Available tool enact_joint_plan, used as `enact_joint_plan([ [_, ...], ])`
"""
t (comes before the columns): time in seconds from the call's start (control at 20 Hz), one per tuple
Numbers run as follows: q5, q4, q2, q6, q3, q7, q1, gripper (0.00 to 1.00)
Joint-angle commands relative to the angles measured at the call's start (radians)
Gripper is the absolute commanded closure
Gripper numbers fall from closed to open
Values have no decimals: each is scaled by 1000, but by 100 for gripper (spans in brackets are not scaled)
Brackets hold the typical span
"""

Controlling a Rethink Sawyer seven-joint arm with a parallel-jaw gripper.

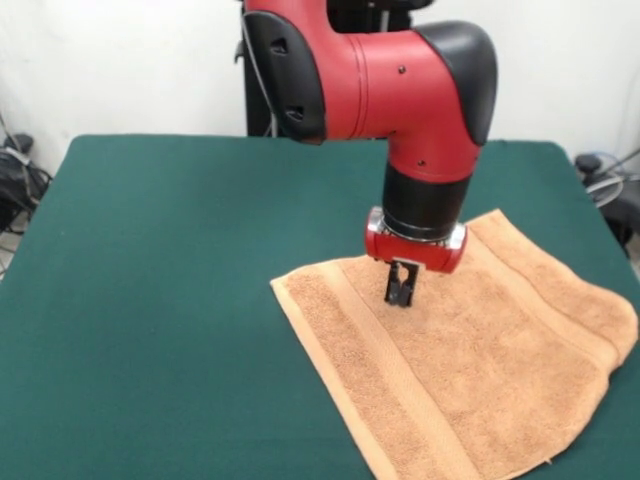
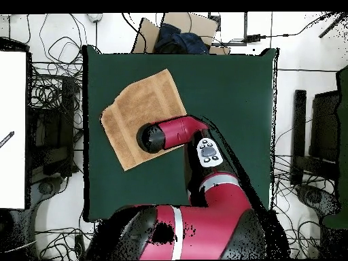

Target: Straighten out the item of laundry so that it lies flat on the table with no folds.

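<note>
Gripper (image 1: 400, 290) low over towel (image 1: 470, 370), fingers close together, nothing visibly pinched. Your risk: dragging from mid-cloth bunches the terry, adds folds on table (image 1: 150, 300).

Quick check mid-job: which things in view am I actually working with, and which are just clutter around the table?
Part of the job:
towel, lying near one table corner
green table
gripper, down over the towel

Just lying about:
cables on the floor beside the table
cardboard box beyond the table's edge
</note>
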Motion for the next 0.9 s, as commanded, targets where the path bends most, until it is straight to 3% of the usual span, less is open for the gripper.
enact_joint_plan([
  [0.05, -62, -27, 54, -27, 24, -103, -79, 100],
  [0.9, -106, 114, -87, -5, 0, -100, -98, 100],
])
